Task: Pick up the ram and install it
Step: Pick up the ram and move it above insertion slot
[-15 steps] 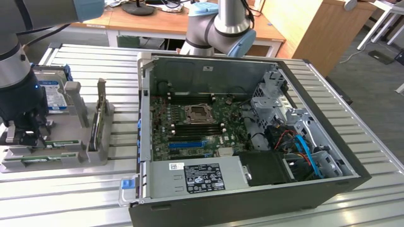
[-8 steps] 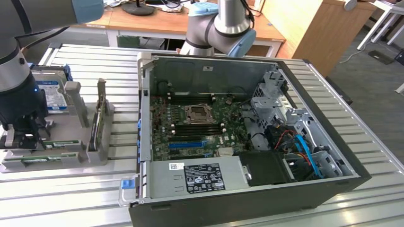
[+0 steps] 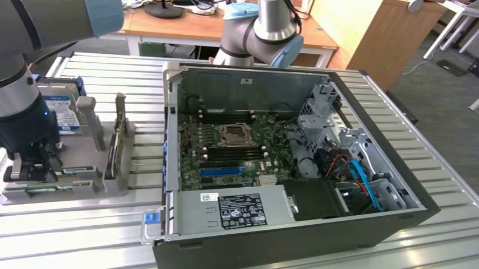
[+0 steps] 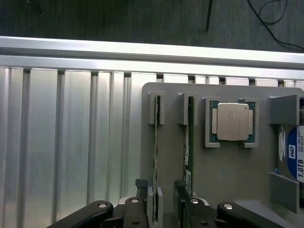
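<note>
Ram (image 4: 156, 152) in tray (image 4: 232, 175) slot, partly open tool (image 4: 160, 186) straddling it, ungripped; HDD (image 4: 295, 156) label 1.0TB.

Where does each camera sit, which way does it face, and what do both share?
Exterior view: high, off the arm, looking down on the table, open computer case and tray; arm and hand show.
Wrist view: above the hand, looking down at ram sticks and processor; open fingers show.
Shared: tray, hard drive, hand.
</note>
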{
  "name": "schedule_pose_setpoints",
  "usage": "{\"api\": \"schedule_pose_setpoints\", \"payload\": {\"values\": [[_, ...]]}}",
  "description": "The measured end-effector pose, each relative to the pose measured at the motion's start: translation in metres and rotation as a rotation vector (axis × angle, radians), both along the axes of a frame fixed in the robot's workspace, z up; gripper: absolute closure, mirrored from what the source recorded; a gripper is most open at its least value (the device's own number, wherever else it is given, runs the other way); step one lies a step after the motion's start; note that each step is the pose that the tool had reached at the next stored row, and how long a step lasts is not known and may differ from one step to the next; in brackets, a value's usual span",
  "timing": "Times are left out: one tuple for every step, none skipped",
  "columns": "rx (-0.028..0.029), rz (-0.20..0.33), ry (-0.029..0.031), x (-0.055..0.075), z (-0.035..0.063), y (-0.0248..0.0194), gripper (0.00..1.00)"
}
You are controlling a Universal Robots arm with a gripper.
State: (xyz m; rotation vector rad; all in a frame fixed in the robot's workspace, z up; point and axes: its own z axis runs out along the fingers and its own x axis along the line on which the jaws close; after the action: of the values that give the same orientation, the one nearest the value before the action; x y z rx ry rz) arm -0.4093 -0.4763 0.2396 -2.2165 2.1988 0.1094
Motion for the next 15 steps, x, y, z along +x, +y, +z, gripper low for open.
{"api": "schedule_pose_setpoints", "payload": {"values": [[0.0000,0.000,-0.0011,-0.0001,-0.0013,0.0000,0.64],[0.0000,0.000,-0.0024,-0.0001,-0.0027,0.0001,0.64],[0.0000,0.000,-0.0035,-0.0001,-0.0038,0.0000,0.64],[-0.0001,0.000,-0.0034,-0.0001,-0.0040,0.0000,0.64],[-0.0002,0.000,-0.0034,-0.0001,-0.0040,0.0000,0.64],[-0.0002,0.000,-0.0033,-0.0001,-0.0040,0.0000,0.64],[-0.0001,0.000,-0.0035,-0.0001,-0.0041,0.0000,0.64],[0.0001,0.000,-0.0037,-0.0002,-0.0044,-0.0007,0.64],[0.0002,0.000,-0.0037,-0.0003,-0.0044,-0.0018,0.64],[0.0003,0.000,-0.0036,-0.0003,-0.0043,-0.0029,0.64],[0.0003,0.000,-0.0036,-0.0003,-0.0044,-0.0033,0.64],[0.0004,0.000,-0.0036,-0.0003,-0.0044,-0.0033,0.64],[0.0004,0.000,-0.0037,-0.0003,-0.0045,-0.0033,0.64],[0.0006,0.000,-0.0042,-0.0003,-0.0053,-0.0033,0.64],[0.0005,0.000,-0.0052,-0.0003,-0.0064,-0.0034,0.64]]}}
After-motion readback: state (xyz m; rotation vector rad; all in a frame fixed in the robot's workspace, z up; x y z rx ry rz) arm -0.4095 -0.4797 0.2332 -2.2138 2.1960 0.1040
